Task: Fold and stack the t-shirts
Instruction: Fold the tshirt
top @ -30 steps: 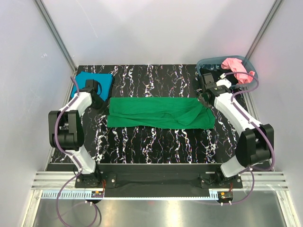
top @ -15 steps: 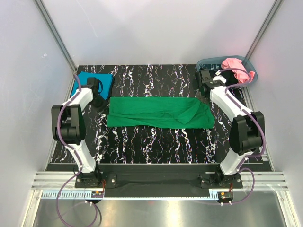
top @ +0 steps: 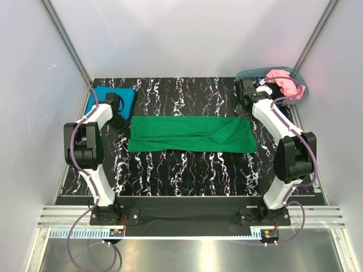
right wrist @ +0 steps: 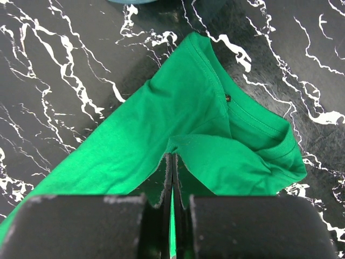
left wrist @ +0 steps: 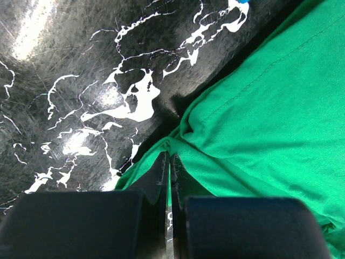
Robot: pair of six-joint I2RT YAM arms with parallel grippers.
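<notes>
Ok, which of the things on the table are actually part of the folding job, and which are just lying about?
Part of the job:
green shirt, folded into a long strip mid-table
blue shirt, folded at the far left corner
pink shirt, bunched in the basket

Just lying about:
basket, far right corner
marbled table
</notes>
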